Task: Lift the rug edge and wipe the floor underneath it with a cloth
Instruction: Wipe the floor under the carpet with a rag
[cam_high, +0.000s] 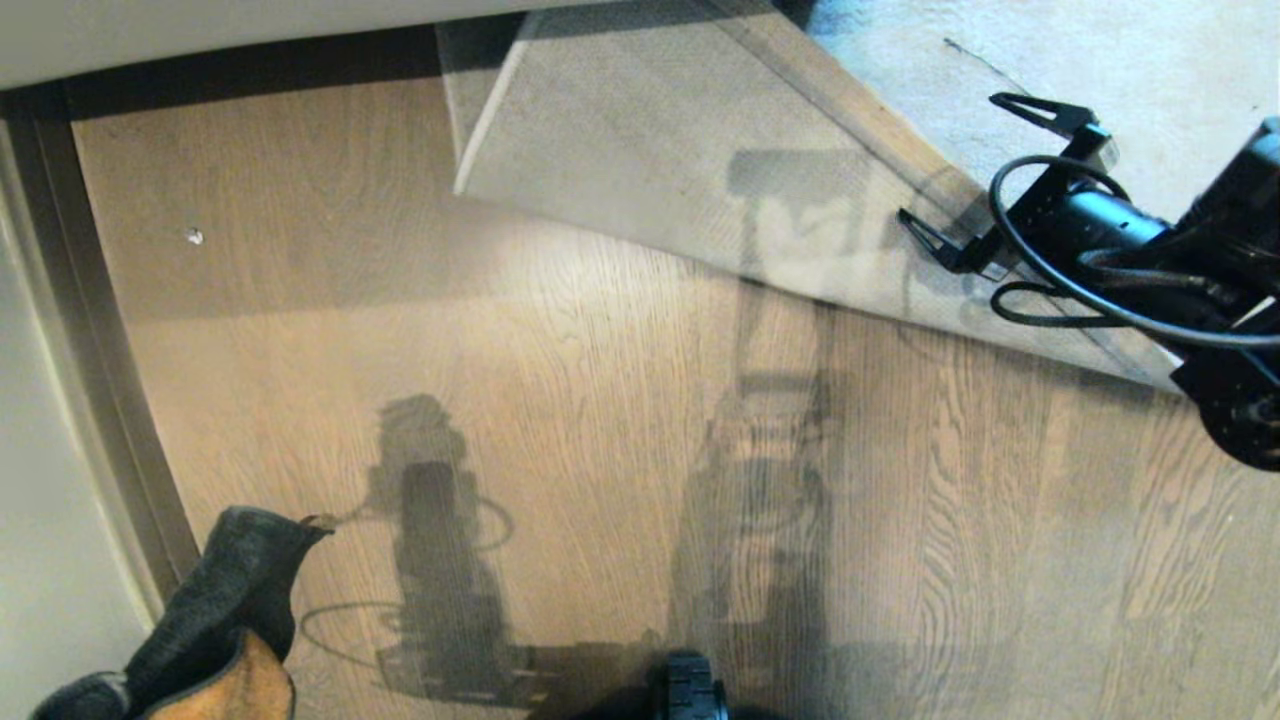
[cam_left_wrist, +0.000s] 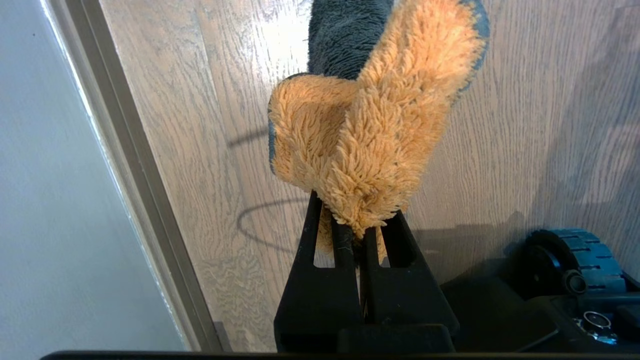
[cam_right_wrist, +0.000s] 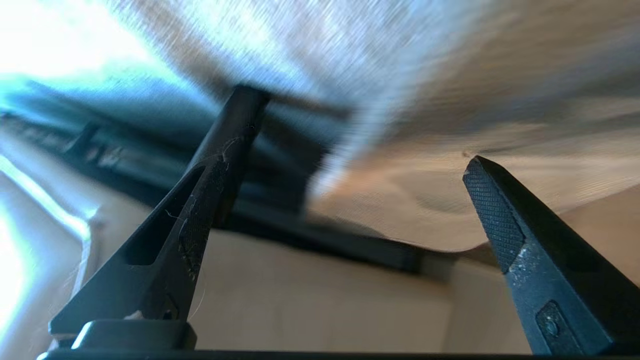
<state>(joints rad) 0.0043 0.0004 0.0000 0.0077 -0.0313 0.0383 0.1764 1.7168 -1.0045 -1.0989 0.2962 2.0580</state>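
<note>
At the upper right of the head view, the right gripper (cam_high: 955, 175) hangs by the folded-back rug edge (cam_high: 640, 170), fingers spread wide and holding nothing. That rug edge lies flipped over with its pale backing up, and bare floor (cam_high: 600, 400) runs below it. Down at the lower left, the left gripper (cam_left_wrist: 361, 235) has its fingers clamped tight on the cloth (cam_left_wrist: 370, 130), well apart from the rug. Risk now: with nothing pinning the flap, it could flop back flat before the cloth arrives, and those open tips could snag or shove the rug if they drive in low. The cloth dangles loosely, so it could bunch up instead of wiping flat. The right wrist view is smeared, so whether a fingertip touches the backing is unclear. The left arm itself is cut off in the head view.
</note>
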